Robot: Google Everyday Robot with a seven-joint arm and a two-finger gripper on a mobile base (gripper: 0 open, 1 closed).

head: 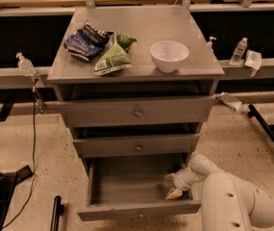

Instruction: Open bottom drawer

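with the bottom drawer (127,209) pulled well out at the foot of the cabinet (141,23), open the gripper (172,185) wide and lift it straight up from the drawer's right side without nudging the front.

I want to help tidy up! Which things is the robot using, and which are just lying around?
For the job:
bottom drawer, pulled out
gripper, partly open, inside that drawer

Just lying about:
white bowl
blue bag
green bag
bottle
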